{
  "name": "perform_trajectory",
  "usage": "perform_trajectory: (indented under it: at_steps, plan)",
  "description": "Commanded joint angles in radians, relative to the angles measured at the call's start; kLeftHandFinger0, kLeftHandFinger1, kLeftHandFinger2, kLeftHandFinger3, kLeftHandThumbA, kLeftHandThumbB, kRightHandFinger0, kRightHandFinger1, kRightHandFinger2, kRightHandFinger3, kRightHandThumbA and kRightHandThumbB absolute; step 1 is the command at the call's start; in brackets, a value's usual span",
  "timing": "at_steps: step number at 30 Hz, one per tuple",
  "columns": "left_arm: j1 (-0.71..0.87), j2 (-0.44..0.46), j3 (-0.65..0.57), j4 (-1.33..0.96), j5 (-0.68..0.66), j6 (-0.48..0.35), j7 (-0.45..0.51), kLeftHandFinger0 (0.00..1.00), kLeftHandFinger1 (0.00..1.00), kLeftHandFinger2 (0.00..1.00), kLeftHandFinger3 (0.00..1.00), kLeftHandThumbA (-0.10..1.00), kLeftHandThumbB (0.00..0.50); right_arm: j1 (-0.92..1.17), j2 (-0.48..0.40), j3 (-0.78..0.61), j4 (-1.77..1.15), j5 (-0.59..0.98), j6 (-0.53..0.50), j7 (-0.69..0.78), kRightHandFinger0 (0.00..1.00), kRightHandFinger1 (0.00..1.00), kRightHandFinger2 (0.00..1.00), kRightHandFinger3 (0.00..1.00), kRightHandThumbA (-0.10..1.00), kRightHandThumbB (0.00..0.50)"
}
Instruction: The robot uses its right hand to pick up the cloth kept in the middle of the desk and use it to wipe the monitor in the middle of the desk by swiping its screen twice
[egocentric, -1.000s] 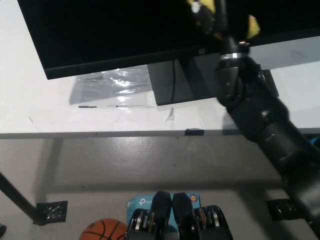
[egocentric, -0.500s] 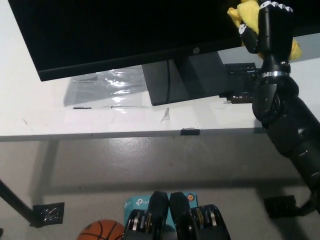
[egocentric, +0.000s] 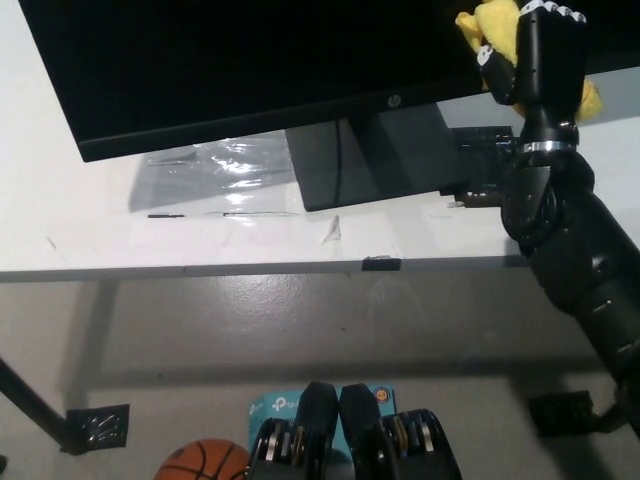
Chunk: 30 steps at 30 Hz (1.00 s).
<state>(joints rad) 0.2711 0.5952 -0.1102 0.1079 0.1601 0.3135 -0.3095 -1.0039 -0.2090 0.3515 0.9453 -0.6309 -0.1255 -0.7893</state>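
Head view: a yellow cloth (egocentric: 492, 28) is gripped in the black right hand (egocentric: 540, 55) against the monitor (egocentric: 250, 60) screen's lower right edge.

hp logo — on the monitor's (egocentric: 250, 60) lower bezel; "tp-link" — on the teal box (egocentric: 275, 405).

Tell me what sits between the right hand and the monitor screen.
Head view: the yellow cloth, held by the right hand against the monitor.

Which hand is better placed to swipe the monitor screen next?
The right. The black right hand already holds the yellow cloth against the monitor at its lower right edge. The left hand is out of view.
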Motion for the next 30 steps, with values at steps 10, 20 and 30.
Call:
perform_trajectory:
  at_steps: [10,20,30]
  plan:
    - [0.009,0.017,-0.003,-0.054,0.016,0.037,-0.012,0.79,0.79,0.87,1.0,0.05,0.051,-0.17,0.19,0.034,-0.039,-0.03,-0.026,0.026,0.0,0.0,0.04,0.69,-0.1,0.0]
    - [0.004,0.022,-0.009,-0.067,0.015,0.048,-0.022,0.9,0.87,0.95,1.0,0.08,0.043,-0.239,0.31,0.084,-0.04,-0.06,0.003,0.056,0.0,0.0,0.01,0.71,-0.1,0.0]
    - [0.006,0.018,-0.012,-0.046,0.023,0.053,-0.014,0.88,0.85,0.92,1.0,0.07,0.046,-0.228,0.29,0.101,-0.016,-0.069,-0.025,0.065,0.0,0.0,0.06,0.72,-0.1,0.0]
